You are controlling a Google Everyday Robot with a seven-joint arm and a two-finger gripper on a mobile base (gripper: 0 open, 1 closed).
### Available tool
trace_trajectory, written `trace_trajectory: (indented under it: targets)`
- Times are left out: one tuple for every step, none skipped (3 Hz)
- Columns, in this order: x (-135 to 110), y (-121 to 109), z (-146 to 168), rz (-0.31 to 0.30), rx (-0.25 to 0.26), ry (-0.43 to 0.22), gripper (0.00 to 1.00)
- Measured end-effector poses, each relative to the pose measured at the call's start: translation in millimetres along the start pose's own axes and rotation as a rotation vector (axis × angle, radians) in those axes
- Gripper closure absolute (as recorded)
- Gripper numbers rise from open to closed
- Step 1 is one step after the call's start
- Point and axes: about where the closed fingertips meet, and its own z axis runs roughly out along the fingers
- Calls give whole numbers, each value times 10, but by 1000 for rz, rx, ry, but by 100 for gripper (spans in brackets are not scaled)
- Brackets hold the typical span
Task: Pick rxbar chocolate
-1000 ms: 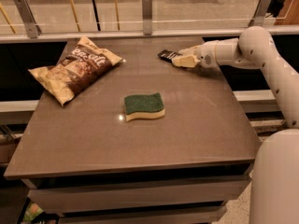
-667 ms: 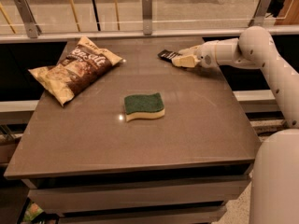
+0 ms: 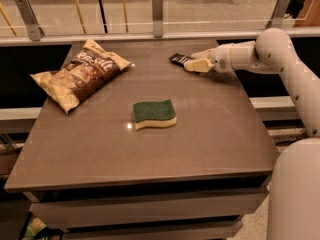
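Observation:
The rxbar chocolate point(image 3: 178, 59) is a small dark flat bar lying at the far right of the brown table point(image 3: 200, 134). My gripper point(image 3: 194, 63) reaches in from the right on the white arm point(image 3: 260, 54) and is right at the bar's right end, low over the table. Only the bar's left end shows; the rest is hidden behind the gripper. I cannot tell whether the bar is held.
A large tan-and-brown chip bag point(image 3: 80, 74) lies at the far left of the table. A green-and-yellow sponge point(image 3: 154, 114) lies near the middle. A glass railing with metal posts point(image 3: 158, 14) runs behind the table's far edge.

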Motion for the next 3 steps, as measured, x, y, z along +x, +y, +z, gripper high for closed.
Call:
trace_trajectory:
  targets:
    - [0, 1, 1, 0, 0, 0, 100]
    - [-2, 1, 1, 0, 0, 0, 100]
    - [-2, 1, 1, 0, 0, 0, 100]
